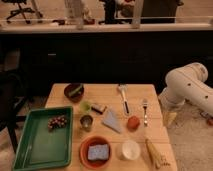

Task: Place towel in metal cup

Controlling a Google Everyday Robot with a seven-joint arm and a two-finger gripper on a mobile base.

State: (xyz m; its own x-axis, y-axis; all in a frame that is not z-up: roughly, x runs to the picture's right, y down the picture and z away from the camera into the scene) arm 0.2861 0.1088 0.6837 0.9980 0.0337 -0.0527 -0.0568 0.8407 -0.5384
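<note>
The gripper (170, 118) hangs beside the table (105, 93), jaws apart and empty. Reaching for the towel (112, 121) could topple the metal cup (86, 122) (just beside it).

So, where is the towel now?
In the camera view, the towel lies flat near the table's middle, between the metal cup and a red round object. The end effector hangs beside the table's right edge.

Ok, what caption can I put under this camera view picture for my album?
Gripper hangs open and empty off the right edge of the table; towel lies flat beside metal cup.
</note>
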